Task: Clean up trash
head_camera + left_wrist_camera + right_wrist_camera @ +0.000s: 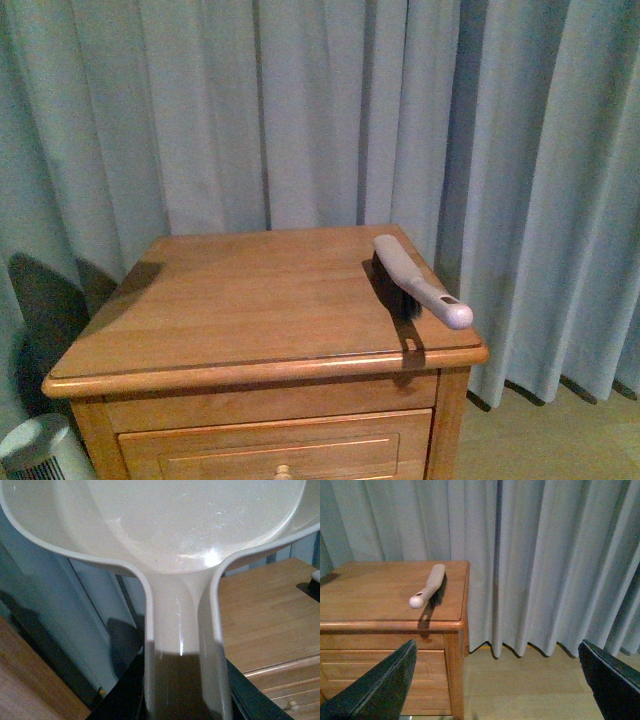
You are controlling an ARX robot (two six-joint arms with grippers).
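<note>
Judging from its slim moulded handle, the brush (420, 280), right of centre on the worktop (250, 300), looks light and stiff, best taken mid-handle. No trash shows in any view. The right end effector (495, 685) gapes empty, and the left end effector (185, 692) appears clamped on the dustpan (175, 530) handle.

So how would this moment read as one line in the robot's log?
left end effector: shut on dustpan handle | right end effector: open, empty | brush: lying on cabinet top, right side | trash: not in view
</note>
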